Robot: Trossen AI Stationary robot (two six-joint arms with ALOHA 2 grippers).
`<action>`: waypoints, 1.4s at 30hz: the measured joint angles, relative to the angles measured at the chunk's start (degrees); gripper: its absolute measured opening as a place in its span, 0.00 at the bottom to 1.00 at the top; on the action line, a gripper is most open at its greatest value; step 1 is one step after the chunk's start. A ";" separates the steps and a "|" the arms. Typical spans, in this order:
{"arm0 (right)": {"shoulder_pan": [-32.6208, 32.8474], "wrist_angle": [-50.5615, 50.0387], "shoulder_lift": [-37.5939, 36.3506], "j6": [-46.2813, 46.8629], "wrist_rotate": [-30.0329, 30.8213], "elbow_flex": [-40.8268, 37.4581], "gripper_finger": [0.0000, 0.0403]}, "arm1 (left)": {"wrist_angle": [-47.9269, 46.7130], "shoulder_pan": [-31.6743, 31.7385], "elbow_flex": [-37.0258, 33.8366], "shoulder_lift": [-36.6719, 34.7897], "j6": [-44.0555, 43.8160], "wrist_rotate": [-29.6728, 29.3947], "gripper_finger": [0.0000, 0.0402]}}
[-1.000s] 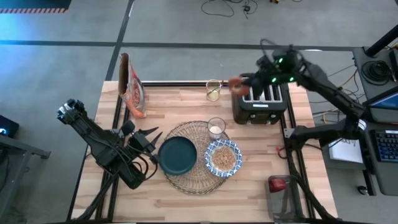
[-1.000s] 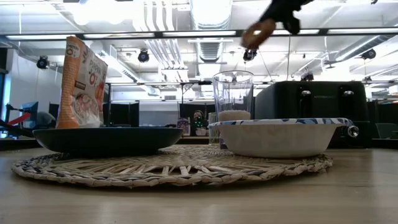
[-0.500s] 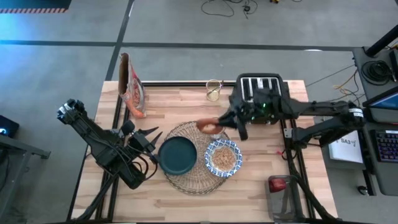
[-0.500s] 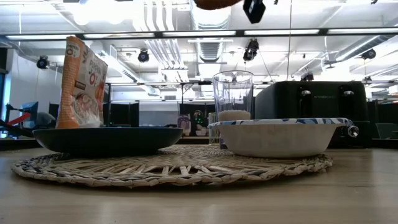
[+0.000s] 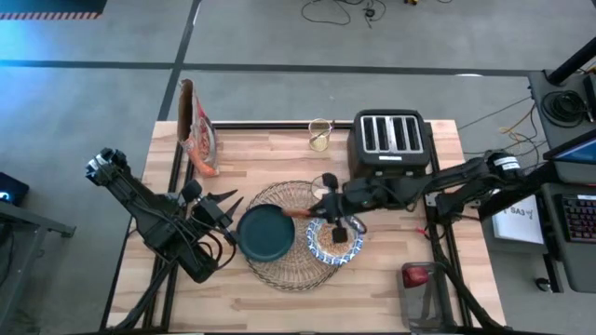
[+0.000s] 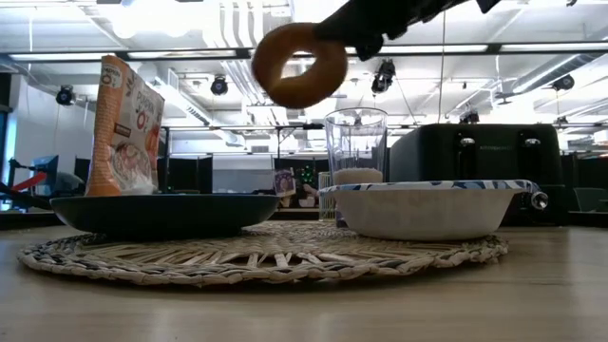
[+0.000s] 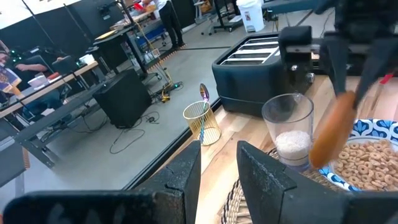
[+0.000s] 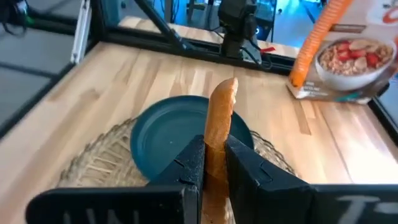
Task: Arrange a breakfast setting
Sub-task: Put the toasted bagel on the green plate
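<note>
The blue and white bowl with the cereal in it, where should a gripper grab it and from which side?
Probably by the rim of the bowl, one finger inside and one outside, coming from above on its outer edge, away from the plate. The bowl's walls flare outward, and the right gripper, holding a bagel, hangs over its inner side, with the glass close behind.

Bright, even light fills the room; in the low view it comes from long ceiling strip lights (image 6: 237, 49) overhead, which glare white. From above, the table (image 5: 251, 298) is evenly lit with only soft, short shadows, and a blue glow tints the floor at the far left. The bagel (image 6: 299, 65) shows a little soft in the low view, while the placemat (image 6: 256, 253) nearest the lens is sharp. In the left wrist view the bagel smears (motion blur).
</note>
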 joint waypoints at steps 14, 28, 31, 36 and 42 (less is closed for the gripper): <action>3.45 -0.04 15.48 -10.94 1.48 9.51 0.09 | -0.01 0.00 0.00 0.00 1.43 0.43 0.22; 4.17 -5.37 30.00 -15.80 1.62 23.51 0.09 | -0.38 0.00 0.00 0.00 2.96 2.10 0.22; 4.19 -6.12 31.44 -15.97 1.56 25.56 0.09 | -0.39 0.00 0.00 0.00 2.97 2.41 0.22; 4.19 -6.70 32.41 -17.88 1.54 26.80 0.09 | -0.40 0.00 0.00 0.00 2.99 3.29 0.22; 3.71 -7.42 32.64 -17.50 1.51 26.80 0.09 | -0.39 0.00 0.00 0.00 2.99 3.28 0.22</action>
